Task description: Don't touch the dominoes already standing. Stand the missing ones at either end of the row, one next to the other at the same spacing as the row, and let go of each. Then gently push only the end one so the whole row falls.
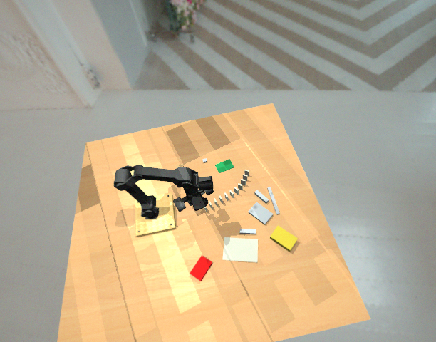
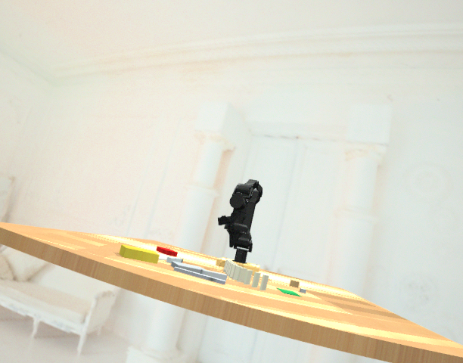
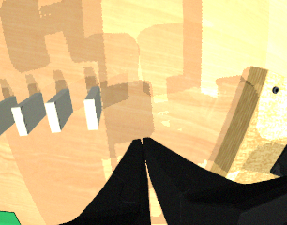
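Top view: gripper [image 1: 200, 209] sits centre-left, just beside the near end of the curved domino row [image 1: 231, 191]; finger state unreadable here. Exterior view: row [image 2: 243, 273] stands upright at centre, arm [image 2: 242, 218] behind it. Wrist view alone shows the fingertips pressed together, clenched on nothing, four dominoes [image 3: 52, 112] at left.

The closed gripper [image 1: 199, 207] hangs just beside the near end of the domino row [image 1: 231, 191].
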